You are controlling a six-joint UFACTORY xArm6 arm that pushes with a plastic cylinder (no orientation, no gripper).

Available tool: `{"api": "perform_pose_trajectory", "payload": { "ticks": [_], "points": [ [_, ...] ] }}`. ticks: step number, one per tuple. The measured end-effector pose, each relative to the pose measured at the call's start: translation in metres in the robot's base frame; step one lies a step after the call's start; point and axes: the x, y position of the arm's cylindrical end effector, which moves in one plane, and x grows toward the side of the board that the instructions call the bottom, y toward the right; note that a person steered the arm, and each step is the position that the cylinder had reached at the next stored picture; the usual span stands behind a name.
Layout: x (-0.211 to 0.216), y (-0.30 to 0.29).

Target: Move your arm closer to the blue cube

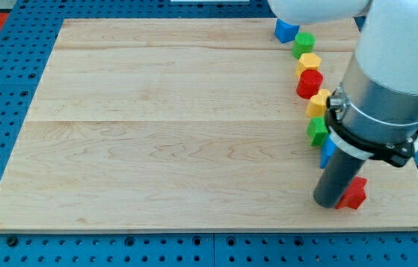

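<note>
Camera view: arm stands upright at the table's [157, 133] right; my tip [328, 205] rests touching the red block [355, 193]. Blue triangle [327, 152] sits just above, partly hidden behind the rod.

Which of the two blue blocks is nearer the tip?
The lower blue block, half hidden behind the arm just above my tip. The other blue block sits far off at the view's top edge.

wooden board [179, 126] | green cylinder [303, 44] | red cylinder [309, 83] | red star [355, 193]
</note>
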Motion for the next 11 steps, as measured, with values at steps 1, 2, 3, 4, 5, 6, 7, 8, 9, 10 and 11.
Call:
{"api": "perform_pose_trajectory", "payload": {
  "ticks": [1, 2, 3, 4, 5, 6, 7, 8, 9, 10, 11],
  "points": [
    [0.0, -0.031],
    [-0.018, -0.109],
    [-0.104, -0.112],
    [-0.193, -0.093],
    [-0.259, -0.081],
    [-0.295, -0.052],
    [-0.315, -0.039],
    [-0.33, -0.039],
    [-0.342, -0.042],
    [-0.36, -0.041],
    [-0.373, -0.024]
  ]
}}
